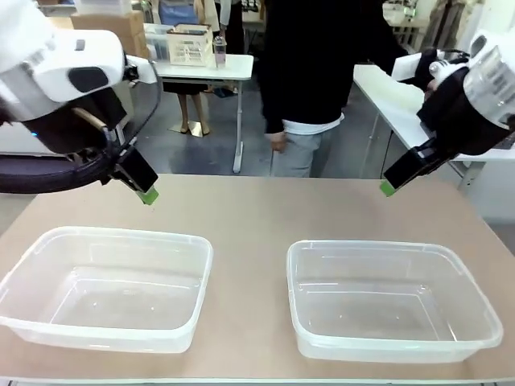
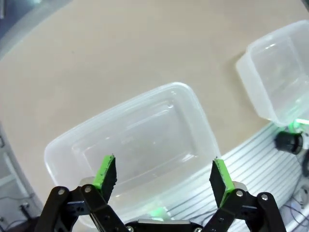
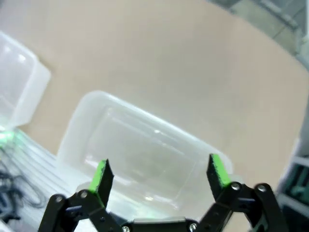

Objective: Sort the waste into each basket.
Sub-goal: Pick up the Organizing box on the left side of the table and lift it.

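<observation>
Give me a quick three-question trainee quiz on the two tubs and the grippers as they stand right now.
1. True or false: the right gripper is shut on a can.
2. Pick one: the left gripper is A) shut, B) open with nothing between its pads, C) closed on a bottle.
3. Count: how many items lie in the left tub and the right tub together?
Key: 1 false; 2 B; 3 zero.

Both tubs (image 1: pixel 121 233) (image 1: pixel 362 244) line the tabletop's (image 1: pixel 257 205) near edge, a bare lane between them; the far half lies open.
</observation>
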`<state>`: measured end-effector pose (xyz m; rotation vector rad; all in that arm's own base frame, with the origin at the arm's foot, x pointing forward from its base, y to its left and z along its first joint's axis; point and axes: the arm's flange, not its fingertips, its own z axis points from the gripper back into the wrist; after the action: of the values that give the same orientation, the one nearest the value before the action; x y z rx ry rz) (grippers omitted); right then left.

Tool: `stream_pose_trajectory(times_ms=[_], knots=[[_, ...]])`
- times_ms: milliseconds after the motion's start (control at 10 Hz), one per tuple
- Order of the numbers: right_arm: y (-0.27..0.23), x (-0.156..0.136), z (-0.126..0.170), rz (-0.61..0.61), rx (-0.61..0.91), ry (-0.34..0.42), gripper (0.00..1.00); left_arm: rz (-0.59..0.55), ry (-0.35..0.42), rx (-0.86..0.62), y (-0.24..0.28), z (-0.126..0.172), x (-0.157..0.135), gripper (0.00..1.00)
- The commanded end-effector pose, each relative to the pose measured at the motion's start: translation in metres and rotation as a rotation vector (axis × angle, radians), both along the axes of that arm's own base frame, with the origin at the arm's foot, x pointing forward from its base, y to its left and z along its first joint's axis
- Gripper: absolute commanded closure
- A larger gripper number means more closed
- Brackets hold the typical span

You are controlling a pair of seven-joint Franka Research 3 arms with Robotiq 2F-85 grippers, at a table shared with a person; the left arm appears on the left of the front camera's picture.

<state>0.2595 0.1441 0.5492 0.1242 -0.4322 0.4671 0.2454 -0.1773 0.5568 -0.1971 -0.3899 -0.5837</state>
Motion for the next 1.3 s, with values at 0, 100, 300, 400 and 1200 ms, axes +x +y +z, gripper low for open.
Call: stream_pose_trajectory(times_ms=[0, 100, 300, 400, 1200], knots=[[-0.065, -0.022, 0.033, -0.311, 0.485, 0.209, 0.0, -0.14, 0.18, -0.513, 0.074, -0.004, -0.019, 0.0], [-0.11, -0.038, 0.044, -0.467, 0.769, 0.231, 0.0, -0.152, 0.217, -0.855, 0.114, -0.007, -0.028, 0.0], [-0.162, -0.058, 0.052, -0.554, 1.072, 0.2, 0.0, -0.038, 0.179, -1.123, 0.162, -0.017, -0.044, 0.0], [-0.188, -0.066, 0.05, -0.594, 1.225, 0.15, 0.0, 0.0, 0.133, -1.149, 0.179, -0.019, -0.057, 0.0], [-0.262, -0.083, 0.062, -0.578, 1.133, 0.191, 0.0, 0.103, 0.115, -1.24, 0.261, 0.054, -0.033, 0.0]])
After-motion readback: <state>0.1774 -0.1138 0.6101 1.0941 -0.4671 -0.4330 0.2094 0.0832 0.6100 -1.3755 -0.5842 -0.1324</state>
